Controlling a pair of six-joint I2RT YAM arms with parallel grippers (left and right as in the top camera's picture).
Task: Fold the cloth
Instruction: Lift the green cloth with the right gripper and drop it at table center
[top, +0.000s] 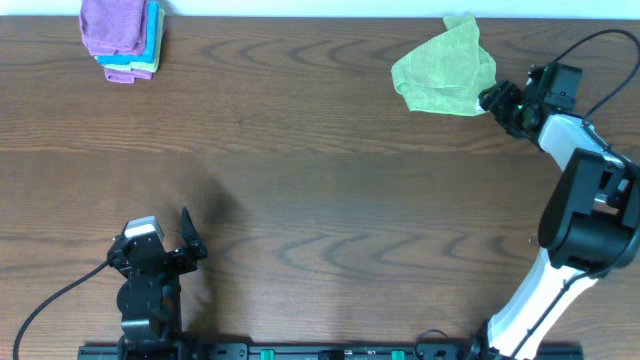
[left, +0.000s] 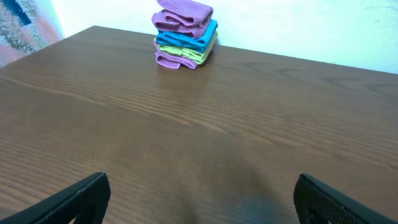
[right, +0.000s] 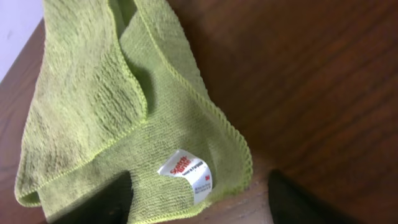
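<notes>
The lime-green cloth (top: 445, 70) lies crumpled at the table's far right. In the right wrist view the cloth (right: 124, 112) fills the left and centre, with its white tag (right: 186, 176) near the bottom. My right gripper (top: 497, 99) touches the cloth's right edge. Its jaws (right: 199, 208) are open, one finger on the cloth, the other on bare wood, with the tagged corner between them. My left gripper (top: 185, 245) is open and empty at the near left, its jaws (left: 199, 202) over bare wood.
A stack of folded cloths (top: 122, 38), purple on top, then blue and green, sits at the far left corner; it also shows in the left wrist view (left: 185, 34). The table's far edge runs just behind both cloths.
</notes>
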